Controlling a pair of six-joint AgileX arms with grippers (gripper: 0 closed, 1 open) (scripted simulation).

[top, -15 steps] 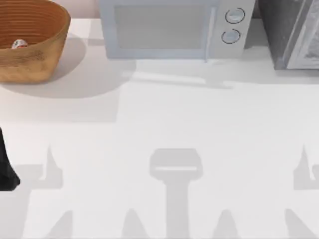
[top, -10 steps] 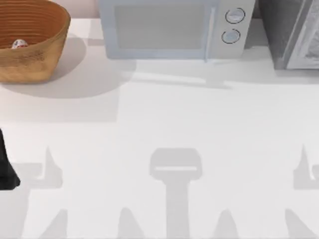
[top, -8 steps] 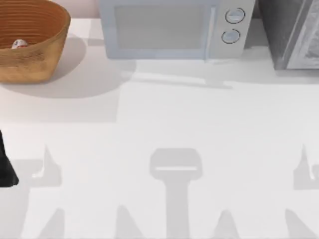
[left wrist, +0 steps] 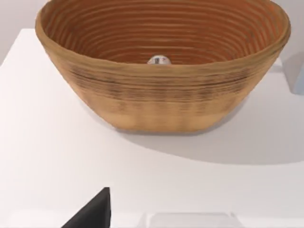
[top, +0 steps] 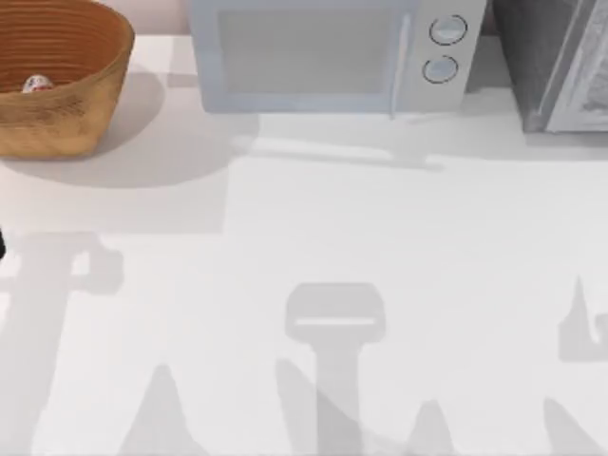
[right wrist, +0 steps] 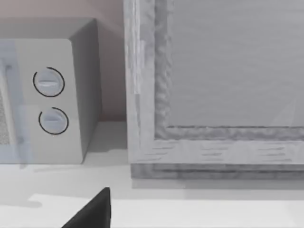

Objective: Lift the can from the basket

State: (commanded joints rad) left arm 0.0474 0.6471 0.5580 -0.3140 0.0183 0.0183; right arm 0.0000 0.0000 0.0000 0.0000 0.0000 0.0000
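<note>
Approach step: left gripper (left wrist: 90, 213) faced the basket (left wrist: 161, 102), short of it, finger state unclear. Can (left wrist: 158, 60) sat inside. Next: reach over the rim.

Orange-brown ribbed basket (top: 66, 104), white-and-red can (top: 37, 84)

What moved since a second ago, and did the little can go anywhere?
The left arm moved: the dark bit of it at the top view's left edge has slid up the picture toward the basket, and its shadow on the table shifted too. The can stayed in the basket. The microwave stayed put as well.
</note>
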